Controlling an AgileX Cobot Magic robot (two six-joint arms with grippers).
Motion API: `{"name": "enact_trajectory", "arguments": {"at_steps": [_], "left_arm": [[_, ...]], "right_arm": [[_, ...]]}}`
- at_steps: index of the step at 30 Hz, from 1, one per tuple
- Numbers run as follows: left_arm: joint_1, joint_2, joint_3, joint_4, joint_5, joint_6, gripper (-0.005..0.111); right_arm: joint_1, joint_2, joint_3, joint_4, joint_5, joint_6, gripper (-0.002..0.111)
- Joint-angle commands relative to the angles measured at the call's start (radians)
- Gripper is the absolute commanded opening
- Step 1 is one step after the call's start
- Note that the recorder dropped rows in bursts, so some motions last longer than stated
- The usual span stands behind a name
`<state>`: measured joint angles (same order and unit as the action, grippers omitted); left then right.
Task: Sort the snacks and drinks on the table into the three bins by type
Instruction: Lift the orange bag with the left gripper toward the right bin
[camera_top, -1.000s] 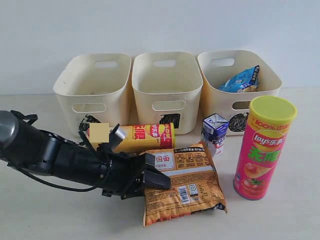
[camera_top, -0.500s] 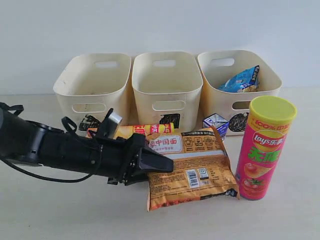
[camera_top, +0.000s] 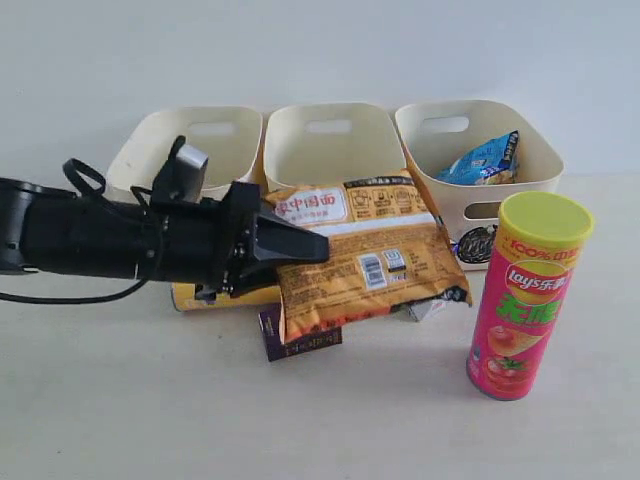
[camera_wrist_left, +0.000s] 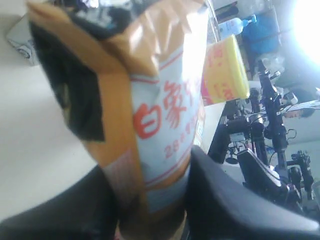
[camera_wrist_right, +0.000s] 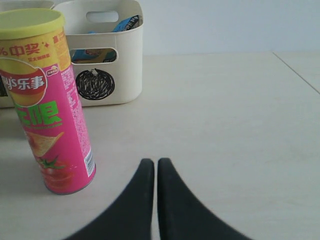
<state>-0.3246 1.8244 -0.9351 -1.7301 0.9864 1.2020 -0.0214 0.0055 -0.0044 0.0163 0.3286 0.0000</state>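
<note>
My left gripper (camera_top: 300, 248) is shut on the left edge of the orange crinkly bag (camera_top: 370, 255), which hangs above the table in front of the middle bin (camera_top: 330, 128). In the left wrist view the bag (camera_wrist_left: 150, 100) fills the space between the black fingers (camera_wrist_left: 225, 200). The yellow-and-red tube (camera_top: 215, 296) lies under the arm. The carton (camera_top: 424, 310) is almost hidden behind the bag. The pink tube (camera_top: 528, 295) stands upright at the right. My right gripper (camera_wrist_right: 156, 165) is shut and empty, well above the table beside that tube (camera_wrist_right: 47, 100).
Three cream bins stand along the back: left (camera_top: 160, 130), middle, and right (camera_top: 478, 108), which holds a blue-and-white bag (camera_top: 485, 160). The right wrist view shows this bin's (camera_wrist_right: 125, 65) scribbled black circle. A small dark flat packet (camera_top: 300, 338) lies under the raised bag.
The left gripper has lifted the orange bag off the table and carried it almost straight up. The carton is now covered by it. The right gripper stayed still.
</note>
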Motion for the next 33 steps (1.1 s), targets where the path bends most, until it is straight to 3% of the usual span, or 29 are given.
{"name": "enact_trajectory", "arguments": {"at_steps": [1,17,23,33], "left_arm": [[0.016,-0.045,-0.07,-0.014,0.001,-0.05,0.004],[0.005,-0.006,-0.438,0.028,-0.204,-0.221,0.004],[-0.113,0.089,-0.602,0.052,-0.402,-0.211,0.004],[-0.214,0.252,-0.838,0.1,-0.625,-0.169,0.004]], "right_arm": [[0.002,-0.006,0.004,-0.004,-0.006,0.0,0.0],[0.002,-0.006,0.004,-0.004,-0.006,0.0,0.0],[0.002,-0.006,0.004,-0.004,-0.006,0.0,0.0],[0.002,-0.006,0.004,-0.004,-0.009,0.0,0.0]]}}
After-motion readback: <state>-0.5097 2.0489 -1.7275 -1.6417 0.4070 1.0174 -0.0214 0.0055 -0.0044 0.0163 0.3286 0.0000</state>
